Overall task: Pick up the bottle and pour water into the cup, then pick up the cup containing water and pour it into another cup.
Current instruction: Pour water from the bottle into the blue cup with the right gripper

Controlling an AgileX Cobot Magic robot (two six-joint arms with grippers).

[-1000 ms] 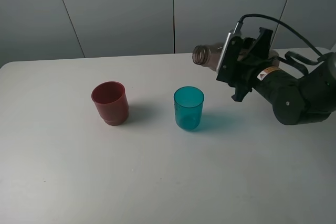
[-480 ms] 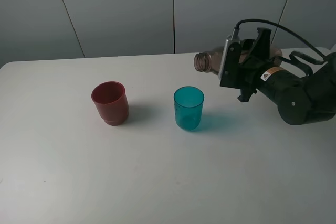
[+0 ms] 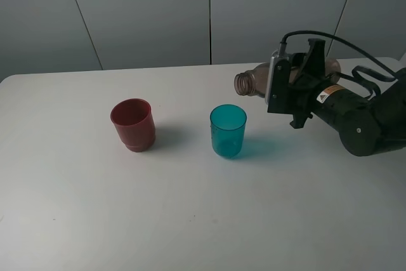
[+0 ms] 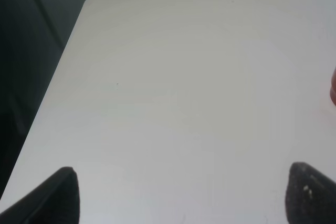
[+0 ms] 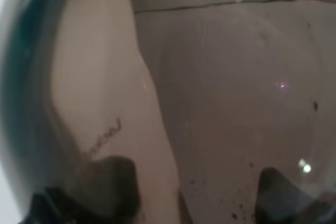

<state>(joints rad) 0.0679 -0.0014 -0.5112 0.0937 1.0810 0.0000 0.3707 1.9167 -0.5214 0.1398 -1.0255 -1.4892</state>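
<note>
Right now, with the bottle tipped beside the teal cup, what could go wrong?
1. The bottle lies almost level in the right claw, its mouth seemingly short of the teal cup: water may hit the table.
2. Nothing steadies that cup; a nudge from the neck could topple it.

1 btl [image 3: 254, 82], 2 cups (teal cup [image 3: 228, 130], red cup [image 3: 133, 124]), 1 tbl [image 3: 190, 220]

Right arm [image 3: 365, 125]: black rounded housings, looped black cable [image 3: 330, 33], silver wrist plate [image 3: 275, 79], small white-and-orange label [image 3: 325, 96]. Left fingers [image 4: 58, 195]: black.
</note>
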